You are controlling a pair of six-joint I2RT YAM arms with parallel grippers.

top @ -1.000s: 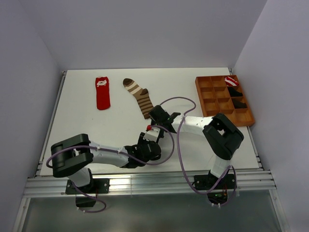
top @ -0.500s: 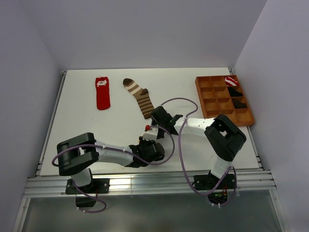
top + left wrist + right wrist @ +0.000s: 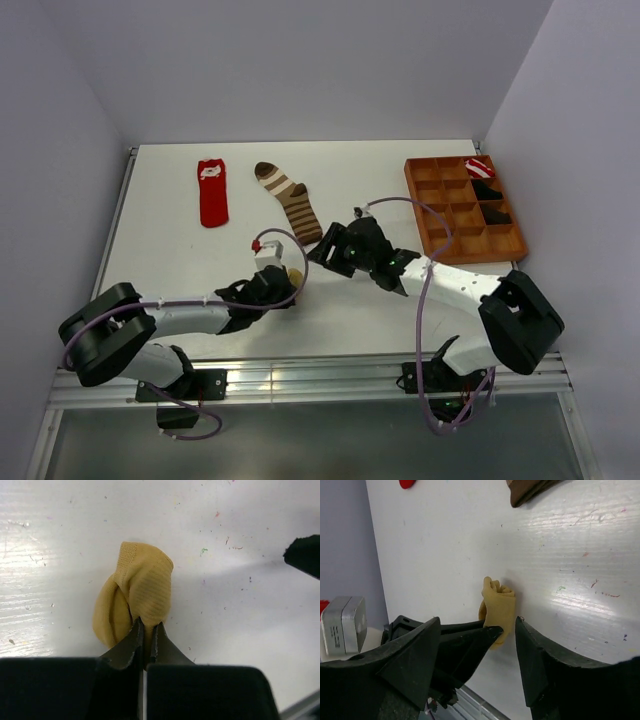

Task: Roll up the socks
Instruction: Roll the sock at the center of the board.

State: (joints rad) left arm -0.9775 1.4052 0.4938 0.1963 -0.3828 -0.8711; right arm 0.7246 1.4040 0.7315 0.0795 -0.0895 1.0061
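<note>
From above, the red sock [image 3: 212, 195] with its white mark and the striped sock [image 3: 290, 201] are seen lying flat, well left of the wooden tray [image 3: 413, 190]. The red one is laid parallel to the tray's long side, and the striped one is slanted, toe away from the tray. The mustard sock [image 3: 294, 276], bundled, is found left of the tray's near corner, at the left gripper [image 3: 286, 284].

In the left wrist view, the jaws are clenched on the bundle's fold.

In the right wrist view, the right gripper [image 3: 477, 630] is spread wide and nothing is held.
</note>
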